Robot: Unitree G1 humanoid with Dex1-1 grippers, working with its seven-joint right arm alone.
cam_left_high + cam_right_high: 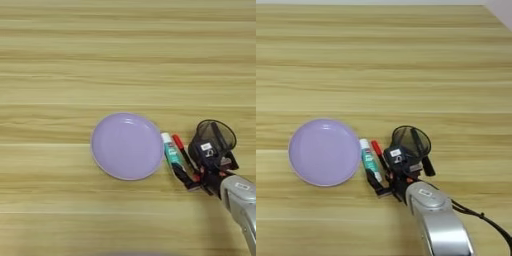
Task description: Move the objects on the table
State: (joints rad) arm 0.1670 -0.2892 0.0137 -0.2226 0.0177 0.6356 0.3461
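The white glue stick point(171, 154) with a teal label lies on the table point(125, 60), just right of a purple plate. The slim pen point(179, 143) lies beside it on the right, its far red end showing; its near part runs under my gripper. My right gripper point(206, 169) hovers over the pen's near end, between the glue stick and the black mesh cup. It is open: one black finger point(376, 183) reaches past the glue stick's near end, the other point(428, 166) lies at the cup's near side. I cannot tell if it touches the pen.
A round purple plate point(127, 146) lies left of the glue stick, nearly touching it. The black mesh cup point(216, 136) stands right of the pen, against my gripper. My silver forearm point(436, 220) comes in from the bottom edge.
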